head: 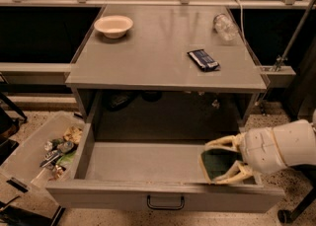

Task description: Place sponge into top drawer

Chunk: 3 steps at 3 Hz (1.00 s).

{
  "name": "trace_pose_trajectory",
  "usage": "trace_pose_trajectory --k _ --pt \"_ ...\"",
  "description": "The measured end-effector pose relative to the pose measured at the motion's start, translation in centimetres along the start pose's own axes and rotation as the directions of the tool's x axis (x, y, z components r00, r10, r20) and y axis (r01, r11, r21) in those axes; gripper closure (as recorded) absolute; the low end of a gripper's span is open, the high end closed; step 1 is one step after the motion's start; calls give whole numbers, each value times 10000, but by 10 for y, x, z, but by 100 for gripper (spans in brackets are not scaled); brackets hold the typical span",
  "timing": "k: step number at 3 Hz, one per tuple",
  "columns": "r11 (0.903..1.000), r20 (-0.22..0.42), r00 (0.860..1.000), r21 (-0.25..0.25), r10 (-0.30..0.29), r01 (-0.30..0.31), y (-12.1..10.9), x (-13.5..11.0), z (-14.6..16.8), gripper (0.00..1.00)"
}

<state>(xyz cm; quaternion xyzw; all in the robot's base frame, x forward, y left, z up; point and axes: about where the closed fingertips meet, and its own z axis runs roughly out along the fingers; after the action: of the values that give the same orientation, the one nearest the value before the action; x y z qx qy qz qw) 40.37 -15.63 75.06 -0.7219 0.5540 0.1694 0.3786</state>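
Observation:
The top drawer (133, 163) is pulled wide open below the grey cabinet, with a bare flat grey bottom and a small dark bar handle (165, 203) on its front panel. My gripper (223, 163) reaches in from the right on a white arm and is held above the drawer's right end. Its cream fingers (222, 143) are shut on the sponge (217, 163), whose dark green side faces the camera. The sponge is held on edge, in the air well above the drawer bottom.
On the cabinet top (148, 57) are a cream bowl (113, 25), a dark blue snack wrapper (203, 59) and a clear plastic bottle (225, 25). A clear plastic bin of clutter (44, 153) stands on the floor left of the drawer.

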Motion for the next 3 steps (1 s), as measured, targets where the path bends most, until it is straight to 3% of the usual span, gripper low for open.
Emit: trace_pose_trajectory --k 1,2,3 --pt "9980 529 9968 229 -594 583 -35 -29 0 100" --pt "9953 815 9924 366 -927 900 -54 -45 0 100" --pt "9886 1799 9725 567 -1478 1398 -98 -54 27 100"
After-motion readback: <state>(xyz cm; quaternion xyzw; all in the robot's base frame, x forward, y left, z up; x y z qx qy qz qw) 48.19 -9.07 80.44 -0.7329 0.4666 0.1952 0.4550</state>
